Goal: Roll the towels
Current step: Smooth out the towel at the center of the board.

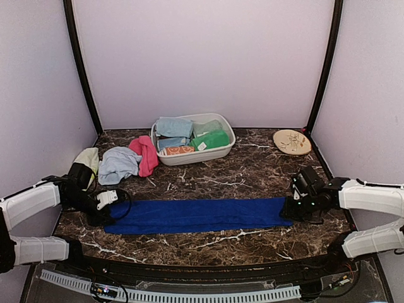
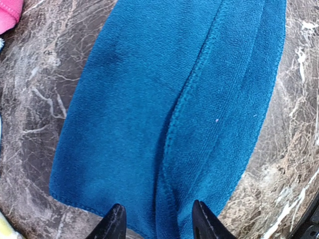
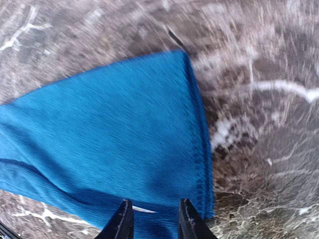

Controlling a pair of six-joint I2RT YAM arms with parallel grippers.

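A long royal blue towel (image 1: pixel 196 214) lies flat across the front of the marble table, folded lengthwise into a narrow strip. My left gripper (image 1: pixel 106 213) hangs over its left end. In the left wrist view the fingertips (image 2: pixel 115 224) stand apart above the towel (image 2: pixel 169 99), where a fold line runs down the middle. My right gripper (image 1: pixel 288 211) is at the towel's right end. In the blurred right wrist view it (image 3: pixel 153 219) is open over the towel's (image 3: pixel 109 139) corner. A pale blue towel (image 1: pixel 118 164) and a pink towel (image 1: pixel 146 154) lie crumpled at the back left.
A white oval tub (image 1: pixel 189 158) at the back centre holds several rolled towels, among them a green one (image 1: pixel 211 140). A round tan plate (image 1: pixel 292 141) sits at the back right. A pale yellowish cloth (image 1: pixel 88 158) lies by the left wall. The pink towel's edge (image 2: pixel 10 12) shows in the left wrist view.
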